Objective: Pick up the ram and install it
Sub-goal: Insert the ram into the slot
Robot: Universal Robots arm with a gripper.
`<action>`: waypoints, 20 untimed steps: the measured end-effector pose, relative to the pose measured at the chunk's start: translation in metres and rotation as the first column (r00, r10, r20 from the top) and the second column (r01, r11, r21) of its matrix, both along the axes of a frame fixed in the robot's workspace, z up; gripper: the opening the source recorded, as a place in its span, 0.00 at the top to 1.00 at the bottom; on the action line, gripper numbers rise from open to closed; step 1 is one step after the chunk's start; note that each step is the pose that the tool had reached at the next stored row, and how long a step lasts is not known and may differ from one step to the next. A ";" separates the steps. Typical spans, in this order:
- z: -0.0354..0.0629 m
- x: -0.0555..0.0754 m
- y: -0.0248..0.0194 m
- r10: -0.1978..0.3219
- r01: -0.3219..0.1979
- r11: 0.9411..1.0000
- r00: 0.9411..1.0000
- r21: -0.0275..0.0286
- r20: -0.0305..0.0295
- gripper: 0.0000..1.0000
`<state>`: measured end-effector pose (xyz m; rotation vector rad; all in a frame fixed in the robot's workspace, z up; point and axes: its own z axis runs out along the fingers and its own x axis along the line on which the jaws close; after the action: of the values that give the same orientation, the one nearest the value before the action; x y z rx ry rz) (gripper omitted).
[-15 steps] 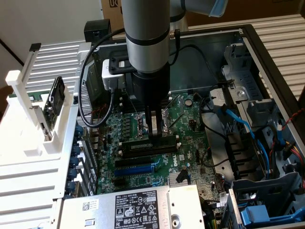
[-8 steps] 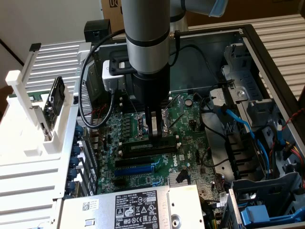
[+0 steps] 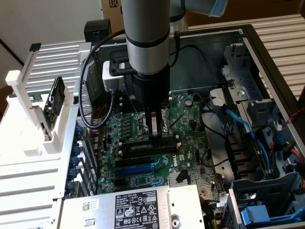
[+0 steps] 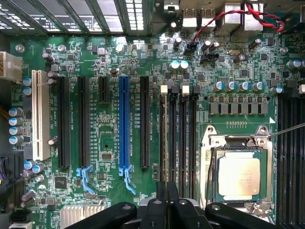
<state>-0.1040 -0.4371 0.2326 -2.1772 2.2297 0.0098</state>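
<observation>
The gripper (image 3: 155, 131) hangs from the grey arm over the middle of the green motherboard (image 3: 143, 180); its two slim fingers are drawn together with no gap to be seen between them, in the exterior view and in the wrist view (image 4: 167, 191) alike; the tips reach down to the top edge of the ram (image 3: 136, 148), a long thin dark-green stick with a pale label strip; whether they pinch that edge or only rest on it cannot be told. The ram stands on edge along one of the long black memory slots with white end clips (image 4: 183, 138), and the gripper meets it past its middle, toward the end at the exterior view's right. Just beside the memory slots, toward the motherboard's edge, sits the square silver processor in its metal-framed socket (image 4: 238, 176); on their other side run black expansion slots and one bright blue expansion slot (image 3: 136, 168) (image 4: 124, 124); further out lies a white slot (image 4: 40, 114) near the board's edge. The motherboard lies in an open dark metal computer case (image 3: 267, 52); a grey box with a black-and-white label (image 3: 138, 207) covers the board's near edge; blue cables (image 3: 238, 121) run along the case's side at the exterior view's right.
</observation>
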 end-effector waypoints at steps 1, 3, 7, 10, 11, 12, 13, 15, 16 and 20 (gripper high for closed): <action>-0.0002 0.000 0.0000 0.000 0.000 1.000 1.000 0.000 0.000 0.88; -0.0005 0.000 0.0000 0.000 0.000 1.000 1.000 0.000 0.000 0.88; -0.0005 0.001 0.0000 0.002 -0.002 1.000 1.000 0.000 0.000 0.88; -0.0005 0.001 0.0000 0.004 -0.004 1.000 1.000 0.000 0.000 0.88; -0.0005 0.001 0.0004 0.004 -0.004 1.000 1.000 0.000 0.000 0.88; -0.0006 0.001 0.0005 0.005 -0.005 1.000 1.000 0.000 0.000 0.88; -0.0006 0.001 0.0006 0.005 -0.005 1.000 1.000 0.000 0.000 0.88; -0.0007 0.001 0.0006 0.005 -0.005 1.000 1.000 -0.001 0.000 0.88; -0.0007 0.001 0.0007 0.005 -0.005 1.000 1.000 -0.001 0.000 0.88; -0.0010 0.001 0.0007 0.005 -0.005 1.000 1.000 -0.001 0.000 0.88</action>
<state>-0.1029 -0.4364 0.2316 -2.1838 2.2243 0.0090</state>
